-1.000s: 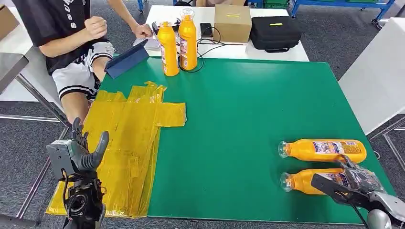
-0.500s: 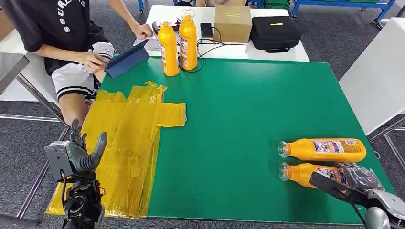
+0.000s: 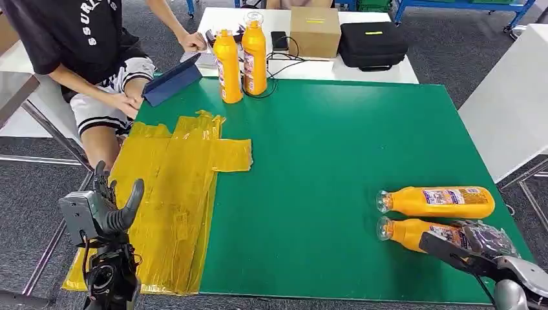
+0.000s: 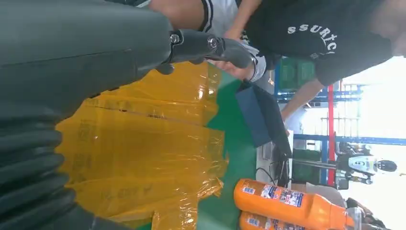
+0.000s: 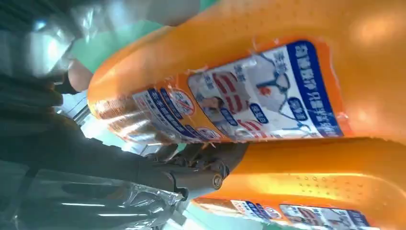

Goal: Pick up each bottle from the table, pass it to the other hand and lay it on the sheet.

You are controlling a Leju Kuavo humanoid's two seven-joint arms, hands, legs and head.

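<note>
over the last second our right hand [image 3: 466,244] had settled lower onto the nearer bottle [image 3: 413,233], the one lying on its side at the near right corner of the green tabletop [image 3: 336,161]. that bottle had shifted slightly toward the second lying bottle [image 3: 437,202], so the two lay just beside each other, caps pointing toward the yellow sheet [image 3: 169,194]. in the right wrist view the fingers [image 5: 191,172] lay against the orange body of the nearer bottle [image 5: 306,187], in the gap beside the second bottle [image 5: 239,86]. we could not tell whether the hand had fully closed; the bottle lay flat on the tabletop, not lifted.

our left hand [image 3: 106,208] had barely moved: it hung above the near edge of the sheet, fingers apart and holding nothing, its thumb [image 4: 210,45] in the left wrist view stretched out over the sheet [image 4: 143,148].

on the far side of the sheet, two more bottles [image 3: 240,61] stood upright at the tabletop's far edge. beside the sheet's far left corner the seated person [image 3: 84,51] had lowered a hand toward their knee.

we judged this as the start of the first pick: the grasp was being set, and the lift, the handover and the laying down all remained. the crowding of the two bottles could make the neighbour roll when the nearer one came up.
</note>
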